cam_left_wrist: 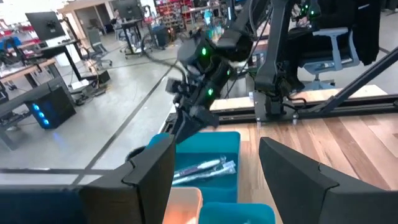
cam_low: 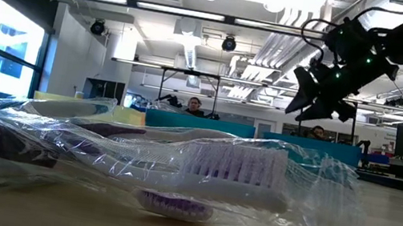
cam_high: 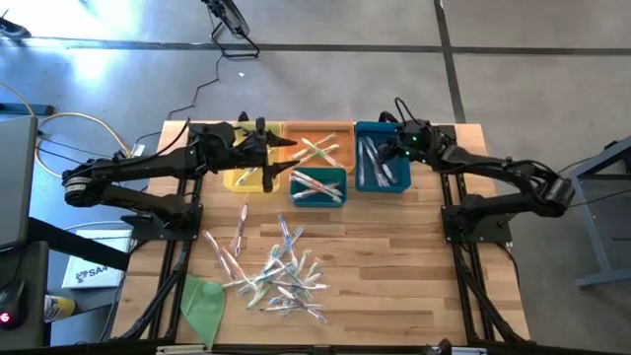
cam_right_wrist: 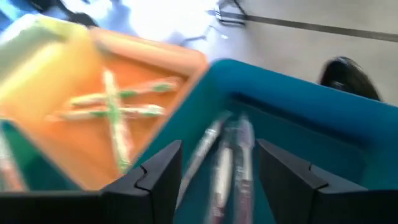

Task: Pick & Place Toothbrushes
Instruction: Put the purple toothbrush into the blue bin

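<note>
Four bins (cam_high: pixel 383 168) behind a pile of toothbrushes (cam_high: pixel 279 274); right tool (cam_high: pixel 386 150) released above blue bin, left tool (cam_high: pixel 268 150) released over yellow.

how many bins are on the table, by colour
yellow bin: 1
orange bin: 1
teal bin: 1
blue bin: 1
total: 4 bins
</note>
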`<action>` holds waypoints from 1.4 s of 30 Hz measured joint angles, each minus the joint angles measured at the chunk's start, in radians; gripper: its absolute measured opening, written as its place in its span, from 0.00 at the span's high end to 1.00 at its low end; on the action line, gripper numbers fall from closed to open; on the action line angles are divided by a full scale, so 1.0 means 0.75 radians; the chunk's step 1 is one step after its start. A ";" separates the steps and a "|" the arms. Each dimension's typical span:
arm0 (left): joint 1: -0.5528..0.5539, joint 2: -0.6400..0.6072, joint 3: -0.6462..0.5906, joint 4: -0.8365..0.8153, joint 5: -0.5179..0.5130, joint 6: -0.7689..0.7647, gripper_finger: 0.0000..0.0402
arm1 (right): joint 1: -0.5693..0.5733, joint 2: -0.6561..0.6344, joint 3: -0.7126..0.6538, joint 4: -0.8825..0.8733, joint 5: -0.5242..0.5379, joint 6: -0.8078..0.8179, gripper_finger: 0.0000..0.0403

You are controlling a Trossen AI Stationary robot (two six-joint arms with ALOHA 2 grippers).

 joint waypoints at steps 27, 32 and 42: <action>-0.110 0.000 0.000 -0.035 -0.102 -0.052 0.46 | 0.172 -0.450 0.001 0.339 -0.407 0.062 0.70; -0.332 0.000 0.000 -0.142 -0.241 -0.052 0.57 | 0.222 -0.449 0.001 0.340 -0.410 0.055 0.70; -0.683 0.000 0.000 -0.214 -0.625 -0.234 0.82 | 0.266 -0.446 0.001 0.339 -0.403 0.050 0.70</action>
